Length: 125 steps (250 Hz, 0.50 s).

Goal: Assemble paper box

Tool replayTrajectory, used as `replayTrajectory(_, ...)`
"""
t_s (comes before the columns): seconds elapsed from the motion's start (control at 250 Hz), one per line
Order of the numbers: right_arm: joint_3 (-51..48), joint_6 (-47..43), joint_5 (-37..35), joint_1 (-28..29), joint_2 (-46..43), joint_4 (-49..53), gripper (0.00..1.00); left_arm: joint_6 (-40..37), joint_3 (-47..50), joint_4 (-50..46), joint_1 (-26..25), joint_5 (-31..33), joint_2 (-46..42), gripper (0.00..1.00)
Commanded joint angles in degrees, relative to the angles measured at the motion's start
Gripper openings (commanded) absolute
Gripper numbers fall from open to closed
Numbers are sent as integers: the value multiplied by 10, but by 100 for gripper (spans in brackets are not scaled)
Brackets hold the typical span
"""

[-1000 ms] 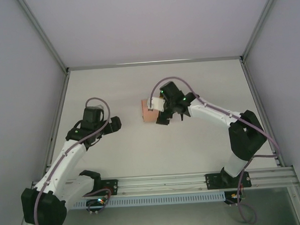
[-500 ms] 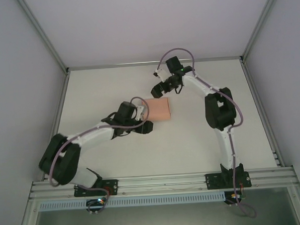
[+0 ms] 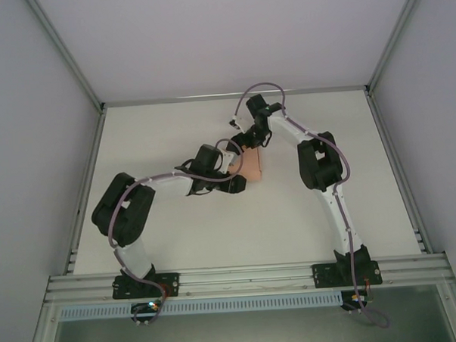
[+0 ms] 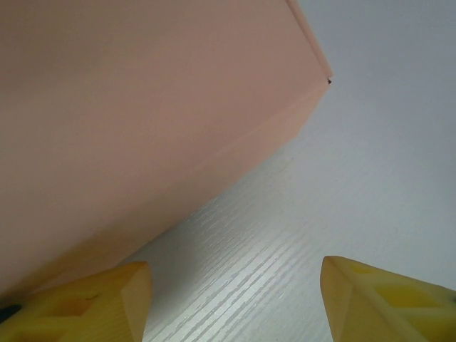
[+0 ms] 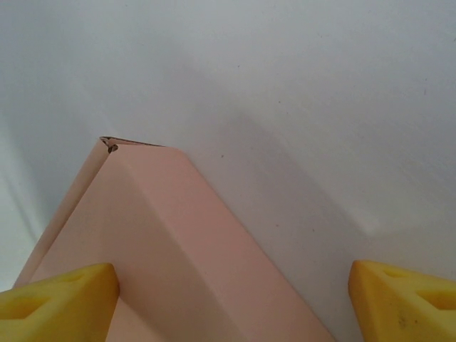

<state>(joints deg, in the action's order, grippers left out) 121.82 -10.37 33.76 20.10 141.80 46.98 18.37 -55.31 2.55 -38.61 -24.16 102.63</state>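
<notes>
We count one pink box point(image 3: 252, 166) on the tabletop point(image 3: 178, 234). Left tool point(image 4: 231, 281) and right tool point(image 5: 231, 283), two in all, both open, gripping nothing.

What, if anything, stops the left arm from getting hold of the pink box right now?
Probably nothing, so likely yes. The left gripper sits right beside the box, jaws apart, with bare table between them. The right gripper hovers at the box's far side, which might crowd things.
</notes>
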Motion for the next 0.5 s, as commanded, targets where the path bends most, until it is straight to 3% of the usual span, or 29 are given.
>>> replayTrajectory(0.0, 6, -9, 41, 2, 16, 71, 79, -26, -27, -2, -3, 14, 16, 64)
replayTrajectory(0.188, 3, -16, 58, 10, 12, 125, 69, -10, -32, 37, -2, 69, 32, 65)
replayTrajectory(0.495, -26, 41, 105, 46, 7, 129, 53, 13, -5, 192, -12, 76, 60, 65)
